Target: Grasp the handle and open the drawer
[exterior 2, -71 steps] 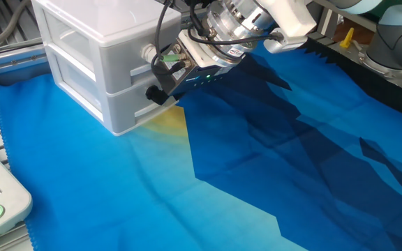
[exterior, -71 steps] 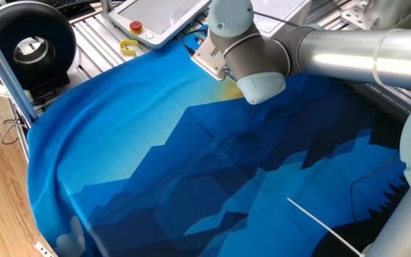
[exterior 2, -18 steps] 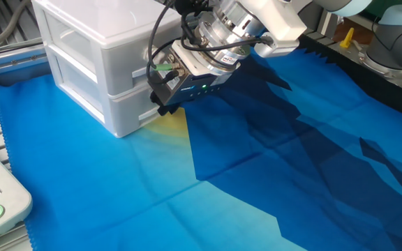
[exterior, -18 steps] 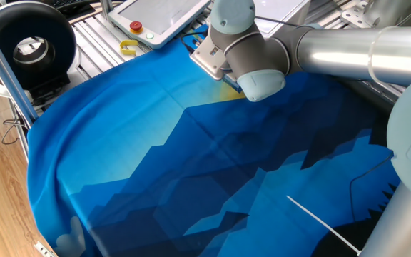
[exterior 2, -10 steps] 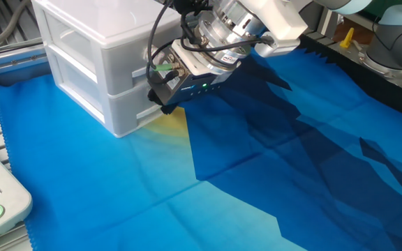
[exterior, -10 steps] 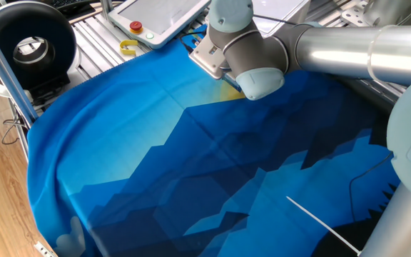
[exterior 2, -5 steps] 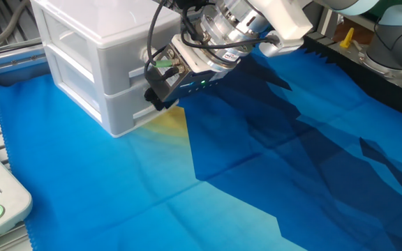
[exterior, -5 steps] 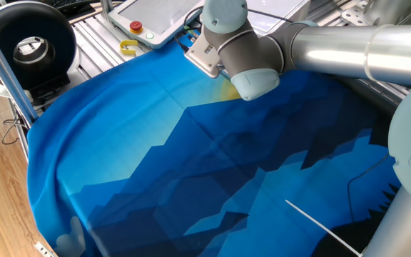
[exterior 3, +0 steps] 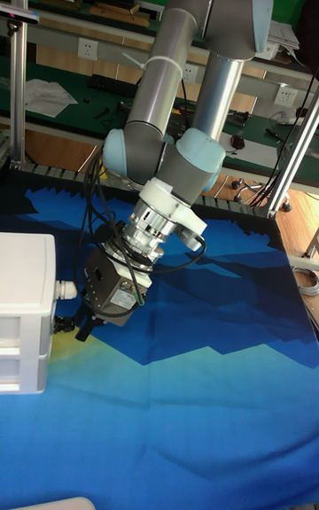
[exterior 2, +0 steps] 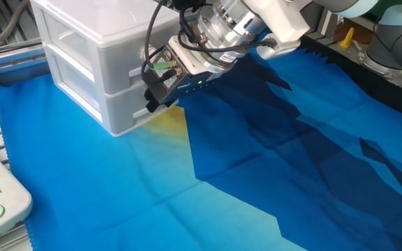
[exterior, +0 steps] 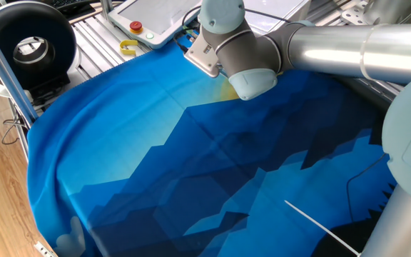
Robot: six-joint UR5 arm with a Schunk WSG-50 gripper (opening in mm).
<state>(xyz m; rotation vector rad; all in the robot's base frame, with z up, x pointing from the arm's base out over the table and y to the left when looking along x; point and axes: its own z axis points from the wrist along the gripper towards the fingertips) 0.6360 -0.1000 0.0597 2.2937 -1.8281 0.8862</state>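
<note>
The white two-drawer box (exterior 2: 82,49) stands on the blue cloth, at the far left in the other fixed view. My gripper (exterior 2: 151,97) is pressed up to the front of the lower drawer (exterior 2: 121,104), and its black fingers (exterior 2: 149,84) are closed over the handle, which they mostly cover there. In the tall fixed view the black handle (exterior 3: 60,324) sticks out of the drawer (exterior 3: 22,373) with my gripper (exterior 3: 78,331) at its tip. The drawer front looks flush with the box. In one fixed view the wrist (exterior: 227,43) hides both drawer and gripper.
The upper drawer has a pale knob (exterior 2: 147,51) just above my fingers. A flat white panel (exterior: 159,18) with a red button (exterior: 135,27), a yellow hook (exterior: 128,48) and a black reel (exterior: 31,46) lie beyond the cloth's edge. Cables (exterior 2: 160,28) loop over the wrist.
My gripper has shifted a little left against the drawer front. The white box seems to have nudged left with it.
</note>
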